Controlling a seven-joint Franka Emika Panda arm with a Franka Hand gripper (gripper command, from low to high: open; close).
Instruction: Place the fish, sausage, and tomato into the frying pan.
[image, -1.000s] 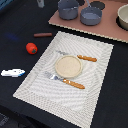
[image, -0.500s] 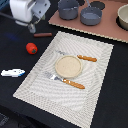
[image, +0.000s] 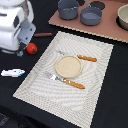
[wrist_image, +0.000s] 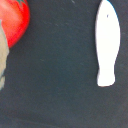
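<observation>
Since none of the three is in the pan (image: 91, 15) yet, first pick matters. Arm (image: 12, 22) sits over the tomato (image: 31, 48); fish (image: 12, 73) lies nearby on the dark table, sausage (image: 43, 34) beside the mat (image: 70, 70). Can't tell if the fingers are apart or together. Risks: tomato rolls off a glancing pinch; flat fish gives little edge to grab; pot (image: 68, 8) just beside the pan invites a wrong drop.
</observation>
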